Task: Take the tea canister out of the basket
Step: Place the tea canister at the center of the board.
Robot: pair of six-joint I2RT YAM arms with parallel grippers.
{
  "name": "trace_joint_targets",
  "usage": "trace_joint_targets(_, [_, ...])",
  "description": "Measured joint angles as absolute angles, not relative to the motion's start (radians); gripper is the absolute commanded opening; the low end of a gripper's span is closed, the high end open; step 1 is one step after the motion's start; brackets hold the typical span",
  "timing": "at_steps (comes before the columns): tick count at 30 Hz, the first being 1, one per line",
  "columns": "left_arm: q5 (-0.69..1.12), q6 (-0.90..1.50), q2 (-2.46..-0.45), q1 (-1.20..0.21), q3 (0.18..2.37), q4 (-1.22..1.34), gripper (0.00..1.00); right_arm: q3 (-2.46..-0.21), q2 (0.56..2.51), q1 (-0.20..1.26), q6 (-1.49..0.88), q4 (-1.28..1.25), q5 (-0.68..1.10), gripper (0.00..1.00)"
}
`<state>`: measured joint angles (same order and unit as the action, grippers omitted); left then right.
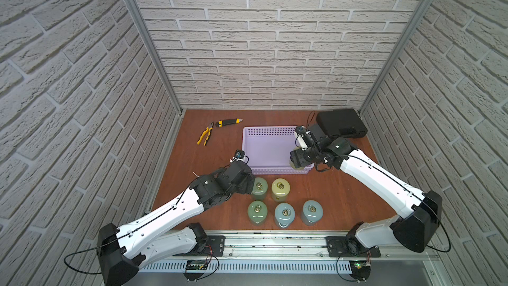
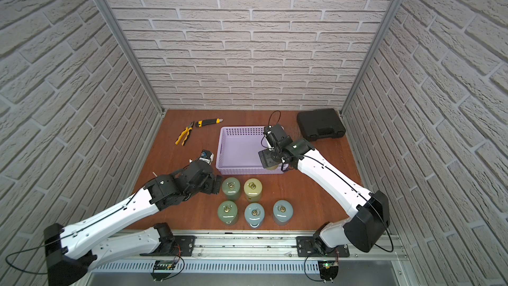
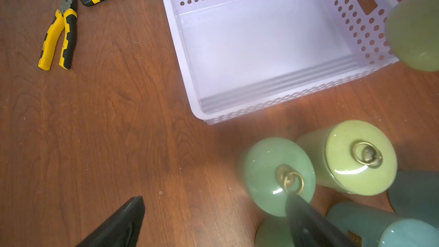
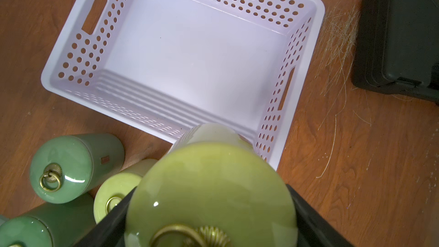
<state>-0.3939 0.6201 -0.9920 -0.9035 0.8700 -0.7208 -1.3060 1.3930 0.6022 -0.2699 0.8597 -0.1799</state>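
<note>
My wooden table (image 1: 343, 188) carries the lavender basket (image 1: 268, 132), its floor bare in both wrist views. The black hard case (image 1: 341, 123), cut off in the right wrist view, sits off the basket's far right corner. My right gripper (image 4: 211, 192) pinches the yellow-green tea canister (image 4: 213, 162) over the basket's near right corner; the gripper itself hides most of it in both top views. Just before the basket stand five more canisters (image 1: 280, 189). My left gripper (image 3: 215, 197), jaws spread, hangs by the basket's near left corner.
</note>
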Motion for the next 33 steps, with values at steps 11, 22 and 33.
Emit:
trace_joint_targets(11, [-0.391,0.585,-0.992,-0.904,0.860,-0.694,0.98,-1.179,1.294,0.680,-0.353,0.873,-0.219,0.45])
trace_joint_targets(22, [-0.392,0.553,-0.992,-0.904,0.860,-0.671,0.98,-1.097,1.248,0.711,-0.413,0.876,-0.242,0.45])
trace_joint_targets(33, [-0.394,0.542,-0.992,-0.904,0.860,-0.657,0.98,-0.965,1.230,0.718,-0.466,0.836,-0.247,0.45])
